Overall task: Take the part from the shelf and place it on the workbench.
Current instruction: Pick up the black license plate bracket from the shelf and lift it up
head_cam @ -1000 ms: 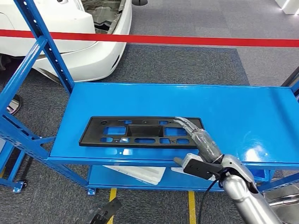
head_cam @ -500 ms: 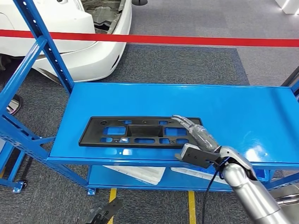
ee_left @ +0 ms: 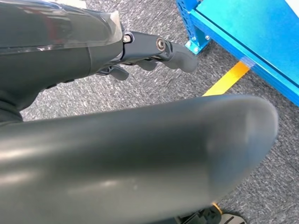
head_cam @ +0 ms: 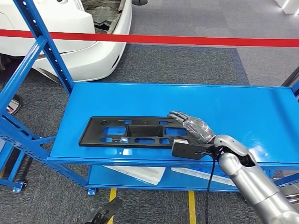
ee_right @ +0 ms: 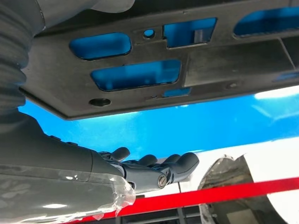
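Since the earlier frame the right hand (head_cam: 192, 127) has slid left along the blue shelf (head_cam: 225, 107), and now lies over the right end of the black part (head_cam: 116, 132). Its fingers (ee_right: 176, 164) are stretched out and apart, holding nothing. The part lies flat on the top level. The left hand (ee_left: 155, 49) hangs above grey carpet, fingers loosely curled, empty.

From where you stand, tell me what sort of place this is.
Probably a car workshop or a demo area made up as one. A blue steel shelf carries a black plastic part, a white car body stands behind a red barrier tape, and yellow lines mark the carpeted floor.
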